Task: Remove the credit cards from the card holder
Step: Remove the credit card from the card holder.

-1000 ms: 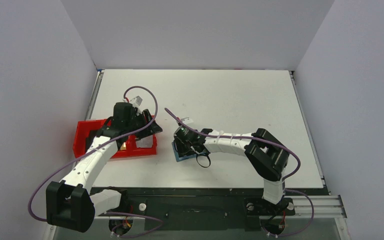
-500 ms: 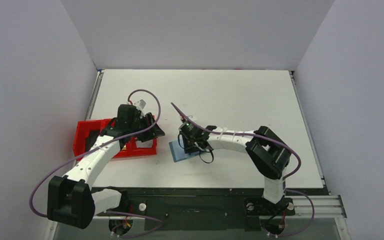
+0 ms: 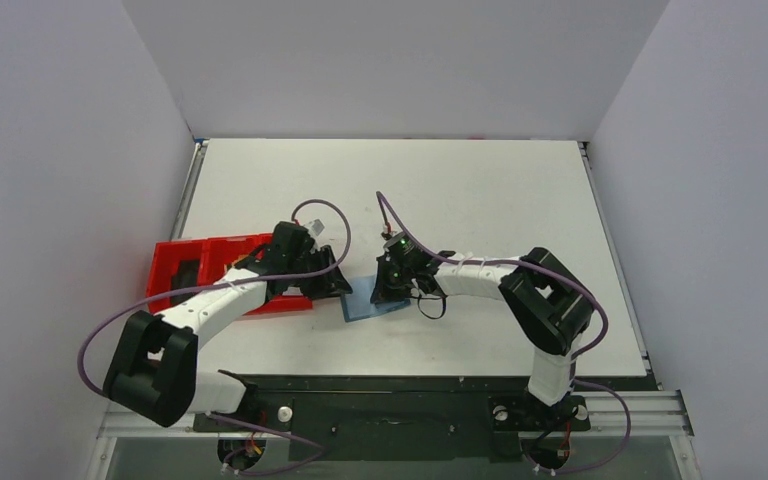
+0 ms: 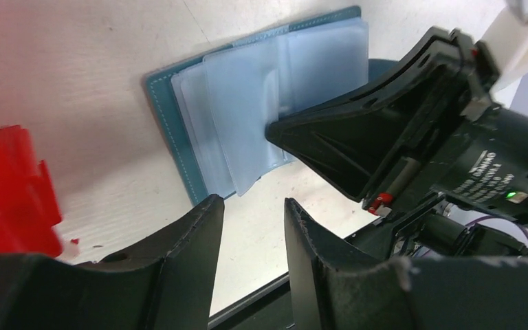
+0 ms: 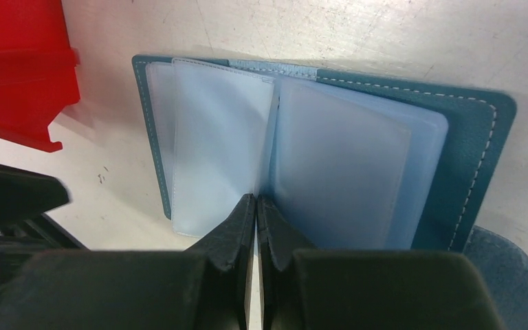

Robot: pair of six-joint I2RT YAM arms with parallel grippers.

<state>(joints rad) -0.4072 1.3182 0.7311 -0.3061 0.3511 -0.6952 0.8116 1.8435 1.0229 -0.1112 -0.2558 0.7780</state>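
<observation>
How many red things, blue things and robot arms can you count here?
Red things: 1, the tray
Blue things: 1, the card holder
Robot arms: 2, the left arm and the right arm
Total: 4

We make out only a few lines of small white print on the right arm's black wrist housing [image 4: 485, 172], too small and blurred to read. We read no other lettering anywhere
</observation>
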